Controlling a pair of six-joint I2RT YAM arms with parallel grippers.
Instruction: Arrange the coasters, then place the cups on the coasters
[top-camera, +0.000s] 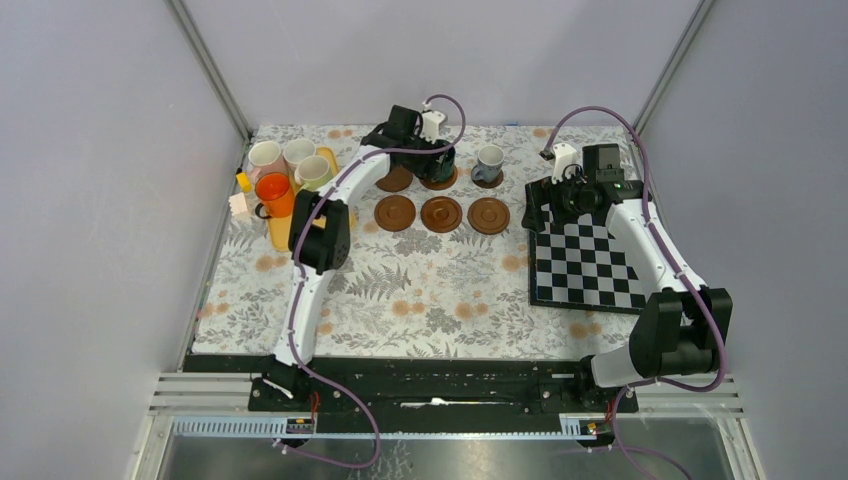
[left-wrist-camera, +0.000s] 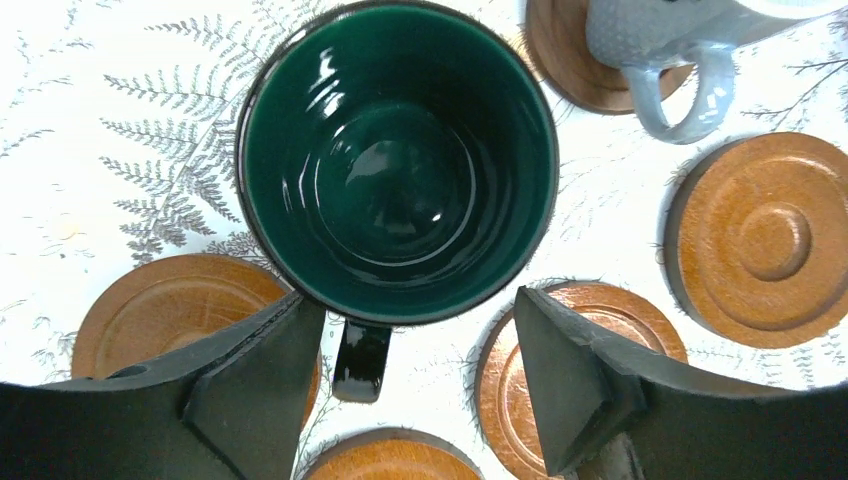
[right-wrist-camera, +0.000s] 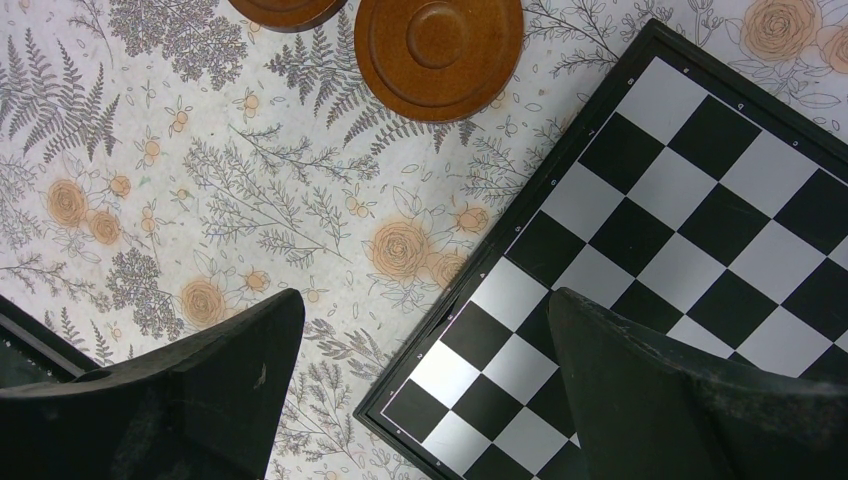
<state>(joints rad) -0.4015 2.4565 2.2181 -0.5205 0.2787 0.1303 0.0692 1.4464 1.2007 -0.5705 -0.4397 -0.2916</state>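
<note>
The dark green-black cup stands upright on a back-row coaster, its handle pointing between my fingers. My left gripper hovers over it, open, jaws either side of the handle and touching nothing. The grey cup sits on the back-right coaster. Bare coasters lie at the back left and in a front row of three. The pink, white, pale green and orange cups cluster at the far left. My right gripper hangs open, holding nothing.
A black-and-white chessboard lies on the right, its corner below the right gripper. A yellow tray holds the cup cluster, with small yellow and pale blocks beside it. Grey walls close in at the back and on both sides.
</note>
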